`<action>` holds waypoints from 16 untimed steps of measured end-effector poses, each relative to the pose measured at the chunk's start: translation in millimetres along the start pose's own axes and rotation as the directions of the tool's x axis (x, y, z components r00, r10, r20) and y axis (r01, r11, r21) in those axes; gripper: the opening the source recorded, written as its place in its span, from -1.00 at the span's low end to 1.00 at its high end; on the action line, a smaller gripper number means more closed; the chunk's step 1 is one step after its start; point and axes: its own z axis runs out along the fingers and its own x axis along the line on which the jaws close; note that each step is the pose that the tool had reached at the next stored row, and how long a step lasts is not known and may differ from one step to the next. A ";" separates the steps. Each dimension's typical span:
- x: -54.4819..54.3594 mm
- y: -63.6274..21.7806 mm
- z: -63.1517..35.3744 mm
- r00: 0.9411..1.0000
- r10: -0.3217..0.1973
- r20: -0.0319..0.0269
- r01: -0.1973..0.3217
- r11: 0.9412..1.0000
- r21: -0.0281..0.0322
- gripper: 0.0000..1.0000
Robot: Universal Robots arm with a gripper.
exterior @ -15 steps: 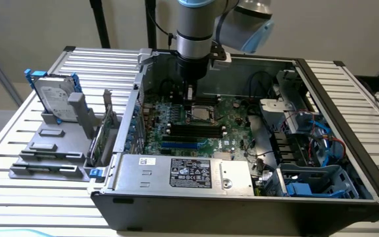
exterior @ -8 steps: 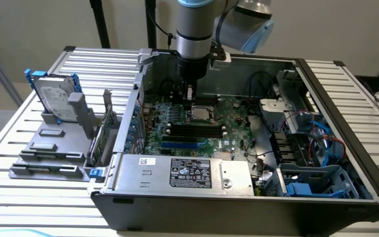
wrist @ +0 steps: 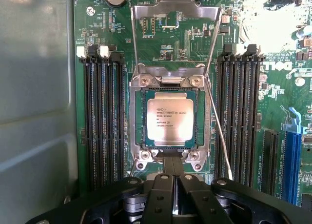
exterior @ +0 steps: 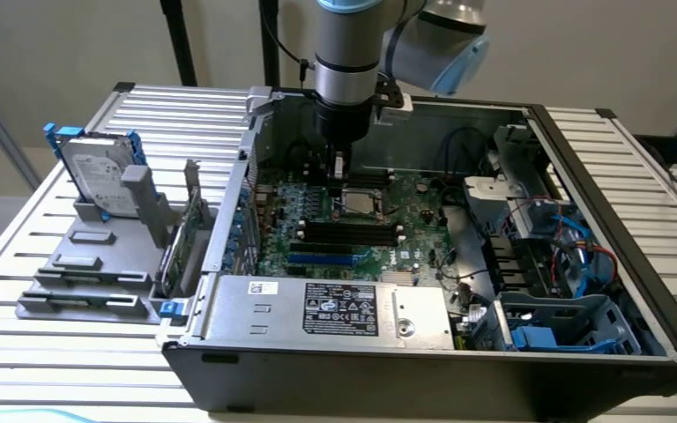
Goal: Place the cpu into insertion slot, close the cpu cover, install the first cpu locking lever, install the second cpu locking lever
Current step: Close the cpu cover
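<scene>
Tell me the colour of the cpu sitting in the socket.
The cpu is pale silver-grey with dark printed lettering, clearest in the wrist view.

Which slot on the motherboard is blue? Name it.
The long expansion slot, lying between the black memory slots and the power supply; every other slot is black.

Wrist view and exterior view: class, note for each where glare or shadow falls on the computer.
Wrist view: white glare washes out a patch of the motherboard beside the raised cpu cover; the cpu in the insertion slot is evenly lit. Exterior view: soft, even light on the slatted table; the computer case interior lies in shade around the gripper.
</scene>
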 end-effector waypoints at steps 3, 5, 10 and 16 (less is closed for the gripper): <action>0.0 0.8 0.0 1.000 0.000 0.000 0.000 1.000 0.000 -0.79; 0.0 5.7 -0.4 1.000 0.000 0.000 0.000 1.000 0.001 -0.79; 0.3 26.3 -9.1 1.000 0.000 -0.001 0.000 1.000 0.006 -0.79; -0.2 53.7 -29.3 1.000 0.000 -0.001 0.000 1.000 0.010 -0.79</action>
